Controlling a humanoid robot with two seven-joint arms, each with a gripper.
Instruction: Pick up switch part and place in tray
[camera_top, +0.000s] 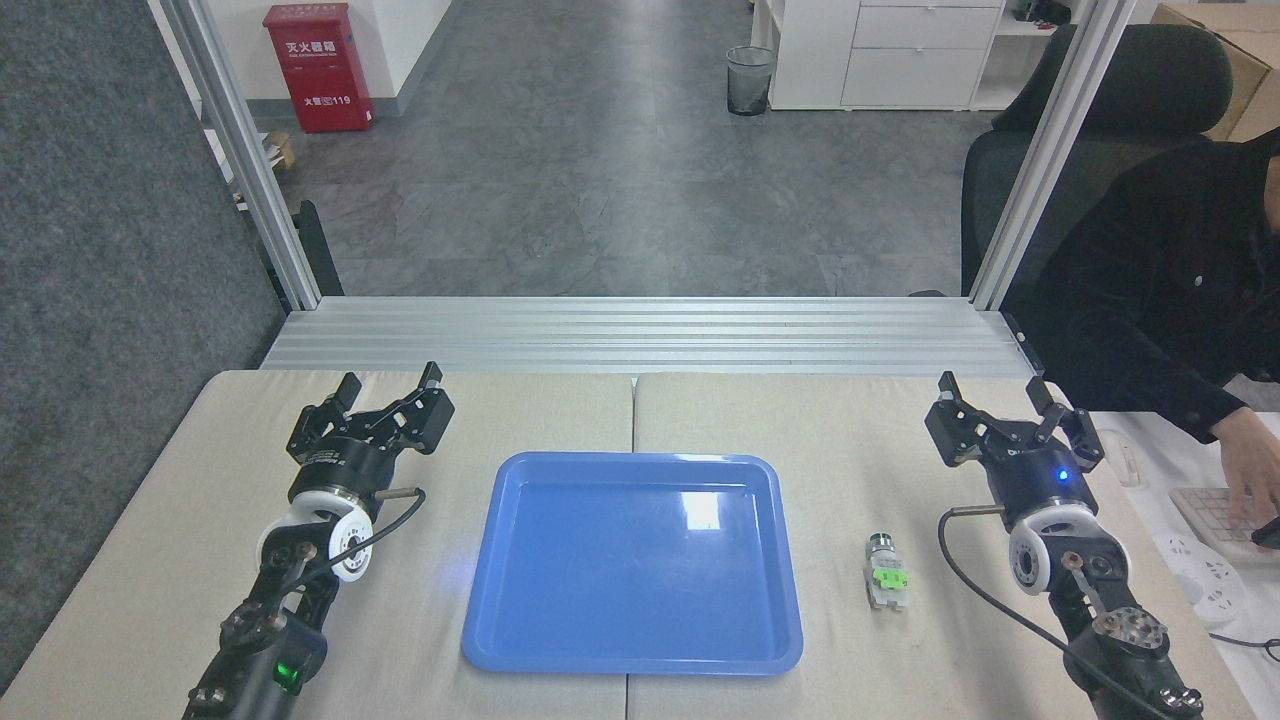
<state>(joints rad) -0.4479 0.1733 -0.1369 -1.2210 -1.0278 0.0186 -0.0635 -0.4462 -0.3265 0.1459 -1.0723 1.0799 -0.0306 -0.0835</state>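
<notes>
Far left: our left gripper (388, 383) hangs over the table (160, 560), fingers spread apart, holding nothing. It sits well clear of the work, likely parked so it stays out of the way.

Centre: the tray (632, 478) lies flat across the seam between the two table pads, empty, long side toward us. Its spot midway between our arms makes it reachable from either side.

Right of the tray: the switch (887, 573) lies on its side on the cloth, just beside the tray's right rim but apart from it, dark metal end pointing away from us, white body nearer. Not yet picked.

Right: our right gripper (996, 393) hovers beyond the switch, fingers apart, empty. We judge this arm the natural one for the pick, being nearer.

Far right: a person (1170, 300) at a keyboard (1205, 512), outside our work area.
</notes>
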